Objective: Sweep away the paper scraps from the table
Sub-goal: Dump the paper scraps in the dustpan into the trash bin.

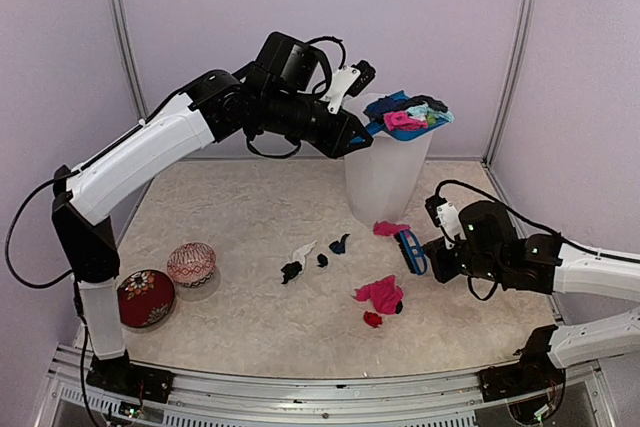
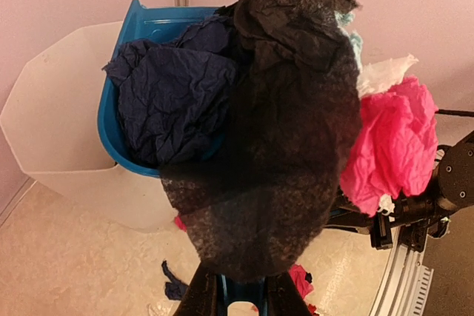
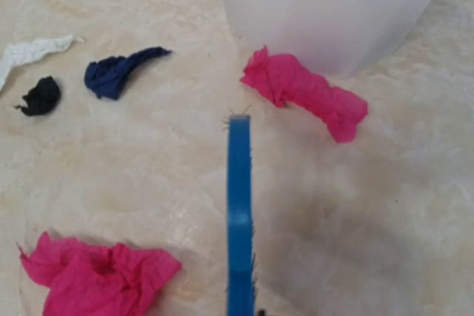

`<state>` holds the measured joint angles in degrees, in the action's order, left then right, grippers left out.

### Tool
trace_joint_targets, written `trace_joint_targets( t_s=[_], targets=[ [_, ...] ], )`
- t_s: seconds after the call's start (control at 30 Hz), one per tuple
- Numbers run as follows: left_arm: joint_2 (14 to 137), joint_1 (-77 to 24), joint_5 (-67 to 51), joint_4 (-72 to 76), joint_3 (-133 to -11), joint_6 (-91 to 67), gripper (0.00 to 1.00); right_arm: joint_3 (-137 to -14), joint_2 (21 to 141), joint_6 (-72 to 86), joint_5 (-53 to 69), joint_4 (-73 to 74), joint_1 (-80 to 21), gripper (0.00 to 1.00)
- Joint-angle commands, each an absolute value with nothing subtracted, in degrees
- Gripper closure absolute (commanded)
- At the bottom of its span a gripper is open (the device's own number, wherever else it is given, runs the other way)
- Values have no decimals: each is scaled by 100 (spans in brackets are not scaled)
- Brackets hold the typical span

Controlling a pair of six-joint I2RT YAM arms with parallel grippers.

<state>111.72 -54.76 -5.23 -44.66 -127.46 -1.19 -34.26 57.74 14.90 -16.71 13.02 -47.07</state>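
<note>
The paper scraps [image 1: 380, 294] stand in two lots.

Top view: one heap rides in the dustpan [image 1: 412, 133], which my left jaws grip by its handle above the mouth of the bin [image 1: 385, 182]. The rest lie loose on the tabletop [image 1: 240, 217] in front of the bin. My right jaws are closed on the brush [image 1: 410, 252], low, just beside the bin's foot.

Left wrist view: the load is piled above the pan's rim. A black sheet [image 2: 274, 146] and a pink wad [image 2: 392, 146] overhang toward me, outside the bin wall. Tip the far lip down inside the mouth, slowly, so the overhang slides forward rather than dropping onto the tabletop.

Right wrist view: the brush shows edge-on, with a pink scrap [image 3: 304, 94] just ahead at the bin's base. I judge it best to hold the brush clear of the bin during the tip.
</note>
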Motion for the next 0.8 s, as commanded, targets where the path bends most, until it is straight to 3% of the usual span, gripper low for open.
trace_joint_targets(
  t_s=[0.0,0.37,0.63,0.77],
  targets=[
    [11774,-5098,-1963,-4615,-13650,-27,100,-3294,5594,1647,-1611,1071,-4641,100],
    [12368,-4339,-4748,-3137,-13536,-1299,100,-3026,5402,1796,-1502,958,-4641,100],
    [12204,-3909,-6080,204,-12013,-4406,100,-2971,5351,1812,-1491,891,-4641,100],
    [12294,-3911,-6338,1261,-11862,-5459,100,-2937,5310,1820,-1490,905,-4641,100]
  ],
)
